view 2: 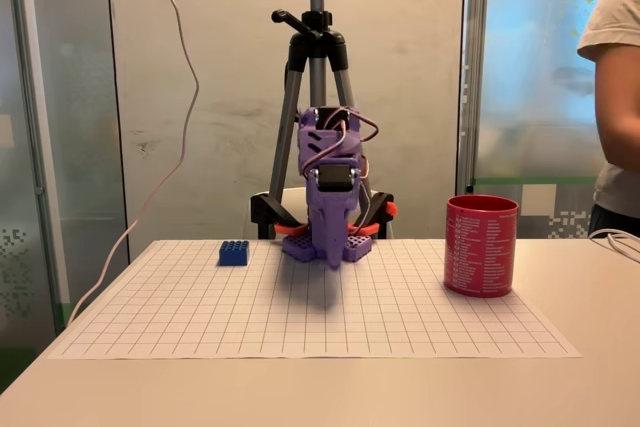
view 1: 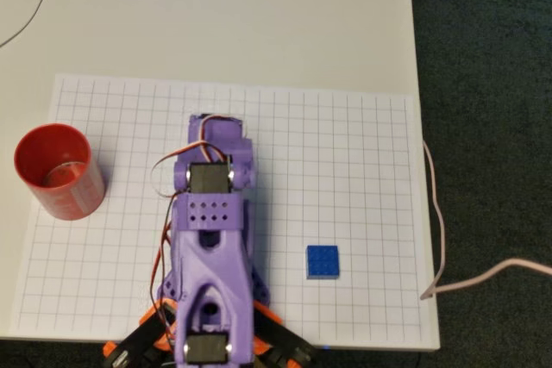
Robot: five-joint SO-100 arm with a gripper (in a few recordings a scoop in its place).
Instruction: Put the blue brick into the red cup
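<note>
I see gripper point(view 2: 333, 259) pointing down w/ nothing held, jaw state unclear, blue brick point(view 1: 323, 261) on grid sheet point(view 1: 362, 161) right of arm, red cup point(view 1: 60, 171) upright at sheet's left edge in overhead view.

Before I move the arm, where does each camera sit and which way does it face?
Overhead view: above the table, looking straight down; purple arm rises from the bottom edge.
Fixed view: table height, opposite the arm's base, facing it; folded arm and hand pointing down.
Both show the small blue studded plastic brick and round red plastic cup, sides mirrored.
</note>
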